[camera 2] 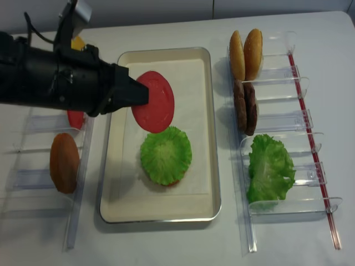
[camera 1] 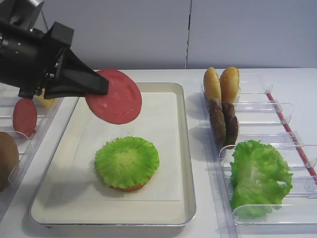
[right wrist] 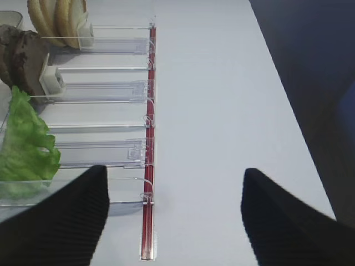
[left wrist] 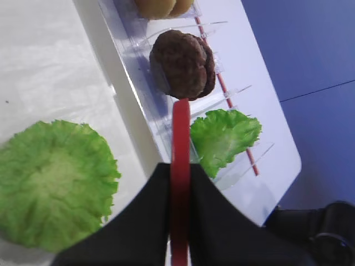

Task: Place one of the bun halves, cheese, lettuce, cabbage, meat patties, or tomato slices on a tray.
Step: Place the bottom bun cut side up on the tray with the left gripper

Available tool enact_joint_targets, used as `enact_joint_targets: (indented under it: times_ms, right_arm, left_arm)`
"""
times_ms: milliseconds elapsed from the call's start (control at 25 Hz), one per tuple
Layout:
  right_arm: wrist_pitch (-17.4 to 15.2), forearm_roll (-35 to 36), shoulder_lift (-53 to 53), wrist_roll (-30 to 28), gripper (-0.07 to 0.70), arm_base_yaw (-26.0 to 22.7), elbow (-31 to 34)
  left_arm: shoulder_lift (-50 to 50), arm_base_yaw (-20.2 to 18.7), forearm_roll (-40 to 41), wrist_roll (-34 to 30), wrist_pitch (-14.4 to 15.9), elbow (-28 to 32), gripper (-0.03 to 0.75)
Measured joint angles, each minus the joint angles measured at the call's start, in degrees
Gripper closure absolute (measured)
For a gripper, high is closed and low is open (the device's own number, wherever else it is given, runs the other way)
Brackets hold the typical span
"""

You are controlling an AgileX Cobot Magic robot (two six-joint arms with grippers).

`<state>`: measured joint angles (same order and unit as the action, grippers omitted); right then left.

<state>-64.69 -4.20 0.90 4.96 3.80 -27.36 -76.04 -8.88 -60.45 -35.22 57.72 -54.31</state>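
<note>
Lying flat on the tray's (camera 1: 184, 148) paper liner, toward the near end: a round lettuce leaf (camera 1: 127, 161) covering a bun half whose tan edge (camera 1: 130, 187) is peeking out beneath

Hanging above the tray's far left part: a tomato slice (camera 1: 115, 96), clamped at its left edge between the fingers of the left gripper (camera 1: 96, 85), tilted on edge and clear of the liner; in the left wrist view, showing as a thin red strip (left wrist: 180, 166) squeezed between the two dark fingers

Standing in the clear rack (camera 1: 257, 148) right of the tray, near to far: a big lettuce bunch (camera 1: 258, 177), two meat patties (camera 1: 223, 121) upright side by side, two bun halves (camera 1: 221, 84) upright at the far end

Sitting in the left rack (camera 1: 29, 144): another tomato slice (camera 1: 25, 116) upright, a brown rounded piece (camera 1: 7, 159) nearer, a bit of yellow cheese (camera 1: 45, 101) behind the arm

Hovering over bare table beside the right rack: the right gripper (right wrist: 175, 221), fingers spread wide apart, nothing between them
</note>
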Motion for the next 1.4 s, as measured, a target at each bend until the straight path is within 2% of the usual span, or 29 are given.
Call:
enact_joint_targets:
  times_ms: [240,440,760,1080,1400]
  right_arm:
    - [0.00,0.00,0.00,0.00,0.108,0.00,0.00]
    - [0.00,0.00,0.00,0.00,0.108,0.00,0.00]
    - [0.00,0.00,0.00,0.00,0.108,0.00,0.00]
    - [0.00,0.00,0.00,0.00,0.108,0.00,0.00]
    - [0.00,0.00,0.00,0.00,0.108,0.00,0.00]
  left_arm:
    - [-2.07,2.04,-13.07,-7.20,0.84,8.24,0.644]
    - [-4.73,2.85,-19.01,-12.99,0.61,13.61,0.644]
    - [-11.49,2.85,-20.39,-13.85,1.15,13.93,0.644]
    - [-14.64,2.85,-20.86,-15.84,2.64,13.98,0.644]
    - [-17.39,2.85,-22.50,-18.79,2.64,13.98,0.644]
